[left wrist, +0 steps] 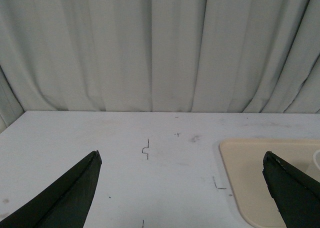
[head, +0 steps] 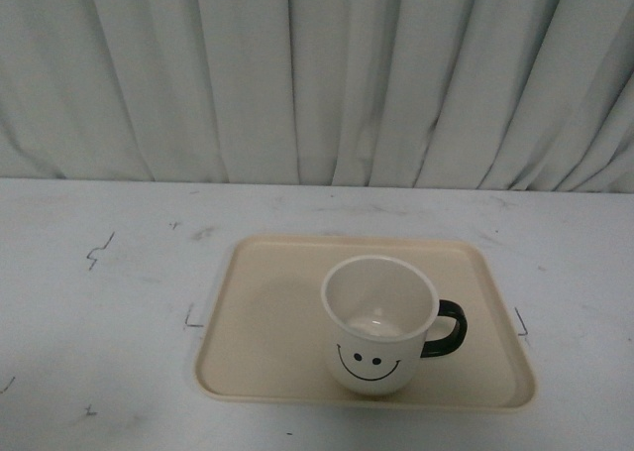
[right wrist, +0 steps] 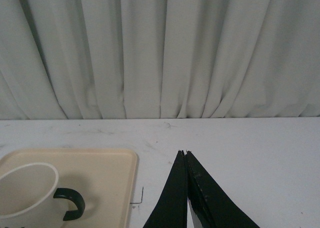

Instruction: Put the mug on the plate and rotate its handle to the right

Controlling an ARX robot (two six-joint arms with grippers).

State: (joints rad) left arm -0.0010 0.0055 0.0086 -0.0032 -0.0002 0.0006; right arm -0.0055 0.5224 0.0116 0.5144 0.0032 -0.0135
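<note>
In the front view, the cream-white round mug (head: 379, 322) with a black smiley face on its side stood upright on the flat beige rectangular plastic plate (head: 277, 312), in the lower centre of the frame. It sat in the near right part of the plate, with the smile turned toward the camera. Its thick black C-shaped handle (head: 445, 330) pointed to the right of the frame. The plate lay on a white table (head: 99, 302) marked with small dark scuffs, and a pale pleated curtain (head: 317, 74) filled the upper half. Neither arm appeared in this view.

In the left wrist view, the left gripper (left wrist: 182, 160) was spread wide, its 2 dark fingers (left wrist: 65, 198) at the lower left and lower right corners with nothing between them; a corner of the plate (left wrist: 250, 168) showed at the lower right.

In the right wrist view, the right gripper (right wrist: 186, 154) was clenched, fingertips touching and empty, at the lower centre. The mug (right wrist: 27, 193) and handle (right wrist: 70, 202) sat on the plate (right wrist: 110, 173) at the lower left, apart from the gripper.
</note>
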